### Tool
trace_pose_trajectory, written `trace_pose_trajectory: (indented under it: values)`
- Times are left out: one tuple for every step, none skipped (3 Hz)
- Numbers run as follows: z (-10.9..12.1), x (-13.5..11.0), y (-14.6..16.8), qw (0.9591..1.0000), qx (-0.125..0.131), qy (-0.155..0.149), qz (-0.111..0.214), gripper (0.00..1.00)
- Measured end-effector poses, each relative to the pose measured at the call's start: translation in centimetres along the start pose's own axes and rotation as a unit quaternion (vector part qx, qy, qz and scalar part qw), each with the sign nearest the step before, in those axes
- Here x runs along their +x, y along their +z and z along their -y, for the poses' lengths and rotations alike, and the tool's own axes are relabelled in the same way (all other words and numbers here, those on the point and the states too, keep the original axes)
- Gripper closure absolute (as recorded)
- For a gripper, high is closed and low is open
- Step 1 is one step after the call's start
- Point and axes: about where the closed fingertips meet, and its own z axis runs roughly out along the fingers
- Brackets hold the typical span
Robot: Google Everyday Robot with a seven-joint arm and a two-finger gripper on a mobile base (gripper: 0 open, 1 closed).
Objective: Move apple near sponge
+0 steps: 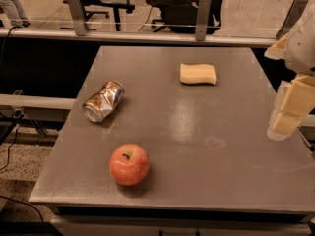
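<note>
1. The apple (129,164) sits on the grey table (197,132) near its front-left corner, stem upward, with nothing touching it.
2. The sponge (198,74) lies flat toward the far side, a little right of centre and well apart from the apple.
3. A crushed silver can (103,101) lies on its side at the left, its open end turned toward the front. In depth it is between apple and sponge, but off to the left of both.
4. The gripper (285,119) hangs at the right edge of the view, above the table's right rim and apart from all three objects. It is partly cut off by the frame, but it is spread wide open.
</note>
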Motion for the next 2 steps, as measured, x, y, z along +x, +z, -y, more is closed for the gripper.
trace_pose_trajectory:
  values:
    - [0.0, -0.3, 0.0, 1.0000, 0.002, -0.002, 0.004, 0.00]
    - [-0.2, -2.0, 0.9, 0.9995, -0.006, -0.017, 0.026, 0.00]
